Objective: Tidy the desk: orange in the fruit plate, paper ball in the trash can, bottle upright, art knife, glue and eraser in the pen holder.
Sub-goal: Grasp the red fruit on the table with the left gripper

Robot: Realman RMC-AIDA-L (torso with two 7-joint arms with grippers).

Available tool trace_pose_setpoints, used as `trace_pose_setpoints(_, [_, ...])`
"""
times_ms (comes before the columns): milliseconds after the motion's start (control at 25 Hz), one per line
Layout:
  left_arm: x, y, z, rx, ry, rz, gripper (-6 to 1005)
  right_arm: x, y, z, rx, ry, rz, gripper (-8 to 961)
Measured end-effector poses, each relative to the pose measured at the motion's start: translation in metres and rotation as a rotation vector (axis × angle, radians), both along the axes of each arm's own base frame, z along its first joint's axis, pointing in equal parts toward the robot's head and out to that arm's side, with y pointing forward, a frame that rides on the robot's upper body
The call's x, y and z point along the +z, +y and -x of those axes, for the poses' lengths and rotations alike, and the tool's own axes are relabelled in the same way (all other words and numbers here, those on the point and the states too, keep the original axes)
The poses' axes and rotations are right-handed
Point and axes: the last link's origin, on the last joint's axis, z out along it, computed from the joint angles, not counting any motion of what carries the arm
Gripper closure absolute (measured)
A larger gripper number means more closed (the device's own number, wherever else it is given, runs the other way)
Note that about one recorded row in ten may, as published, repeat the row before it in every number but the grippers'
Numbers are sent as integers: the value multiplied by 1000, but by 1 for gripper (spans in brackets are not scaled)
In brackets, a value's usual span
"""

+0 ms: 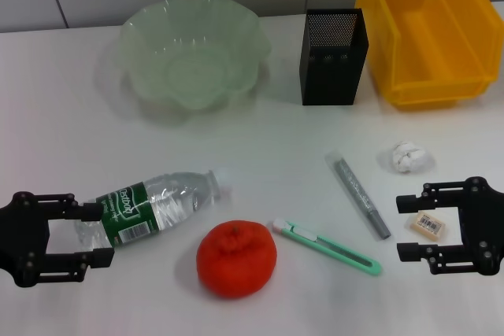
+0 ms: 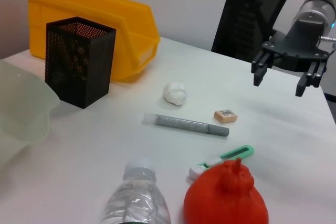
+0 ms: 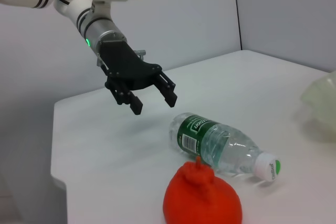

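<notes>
The clear bottle [image 1: 153,206] with a green label lies on its side at the front left. My left gripper [image 1: 98,234] is open and hovers by the bottle's base; the right wrist view shows this gripper [image 3: 155,105] above the table, apart from the bottle [image 3: 220,142]. The orange [image 1: 236,259] sits at front centre. The green art knife [image 1: 327,246], the grey glue stick [image 1: 358,194] and the paper ball [image 1: 408,156] lie to its right. My right gripper [image 1: 405,227] is open and empty, raised above the eraser [image 1: 429,225].
The pale green fruit plate [image 1: 244,29] stands at the back centre-left. The black mesh pen holder [image 1: 334,57] stands to its right. The yellow bin [image 1: 429,88] is at the back right. The table's white front edge lies close to both grippers.
</notes>
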Motion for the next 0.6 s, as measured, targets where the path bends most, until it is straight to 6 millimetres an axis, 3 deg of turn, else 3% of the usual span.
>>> trace_pose_setpoints(600, [0, 1, 0, -2, 4, -2, 300, 0, 1, 0, -1, -8, 3, 299])
